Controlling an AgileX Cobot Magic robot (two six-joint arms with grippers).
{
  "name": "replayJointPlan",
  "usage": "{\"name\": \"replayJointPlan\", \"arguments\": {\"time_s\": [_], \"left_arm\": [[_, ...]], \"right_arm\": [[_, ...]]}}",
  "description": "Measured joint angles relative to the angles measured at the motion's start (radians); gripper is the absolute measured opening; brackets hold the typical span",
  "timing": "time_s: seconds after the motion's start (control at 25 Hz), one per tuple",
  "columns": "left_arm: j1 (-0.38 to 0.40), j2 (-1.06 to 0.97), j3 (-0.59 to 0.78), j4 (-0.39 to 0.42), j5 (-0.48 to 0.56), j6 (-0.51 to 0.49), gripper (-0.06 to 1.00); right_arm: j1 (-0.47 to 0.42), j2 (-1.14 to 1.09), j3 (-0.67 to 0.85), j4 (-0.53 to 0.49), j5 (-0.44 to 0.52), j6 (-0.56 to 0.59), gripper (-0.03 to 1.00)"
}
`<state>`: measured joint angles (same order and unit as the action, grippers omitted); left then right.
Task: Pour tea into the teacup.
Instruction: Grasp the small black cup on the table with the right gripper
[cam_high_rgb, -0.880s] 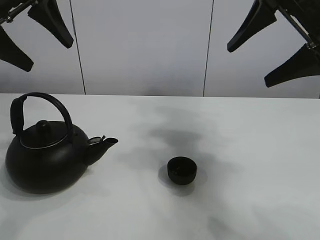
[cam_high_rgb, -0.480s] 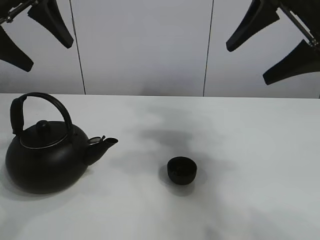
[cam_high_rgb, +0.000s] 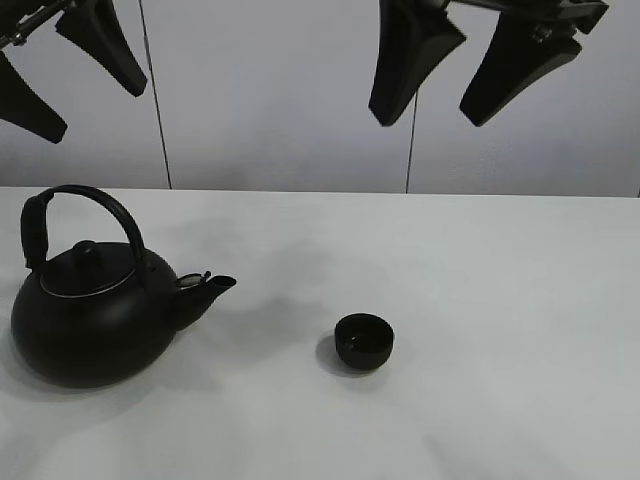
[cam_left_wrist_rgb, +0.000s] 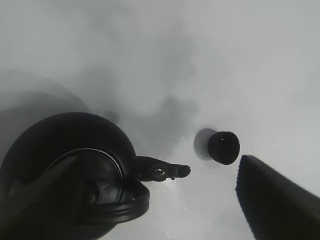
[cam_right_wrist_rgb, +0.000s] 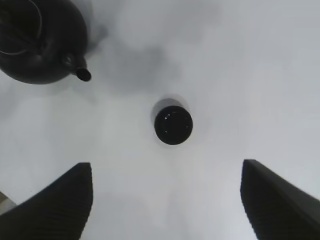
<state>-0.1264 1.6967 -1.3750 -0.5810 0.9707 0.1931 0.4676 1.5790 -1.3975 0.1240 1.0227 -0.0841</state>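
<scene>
The small black teacup (cam_high_rgb: 363, 340) stands on the white table near the middle. It also shows in the right wrist view (cam_right_wrist_rgb: 173, 125) and the left wrist view (cam_left_wrist_rgb: 223, 147). The big black kettle (cam_high_rgb: 88, 310) with arched handle stands at the left, spout toward the cup; it shows in the left wrist view (cam_left_wrist_rgb: 75, 175) and the right wrist view (cam_right_wrist_rgb: 37, 42). My left gripper (cam_high_rgb: 60, 70) hangs open, high above the kettle. My right gripper (cam_high_rgb: 470, 70) hangs open, high above the cup, empty.
The white table (cam_high_rgb: 500, 300) runs to a pale panelled wall (cam_high_rgb: 280, 90) at the back. Only the kettle and cup stand on it.
My right gripper has swung left, from the top right corner to above the middle of the table. The left gripper, kettle and cup have not moved.
</scene>
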Motion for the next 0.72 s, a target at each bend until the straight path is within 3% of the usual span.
{"name": "replayJointPlan", "arguments": {"time_s": [0.2,0.72], "left_arm": [[0.0,0.0,0.0,0.0,-0.004,0.0,0.6],[0.0,0.0,0.0,0.0,-0.006,0.0,0.6]], "right_arm": [[0.058,0.112,-0.001,-0.107,0.052,0.084,0.56],[0.06,0.377,-0.001,-0.038,-0.033,0.137,0.56]]}}
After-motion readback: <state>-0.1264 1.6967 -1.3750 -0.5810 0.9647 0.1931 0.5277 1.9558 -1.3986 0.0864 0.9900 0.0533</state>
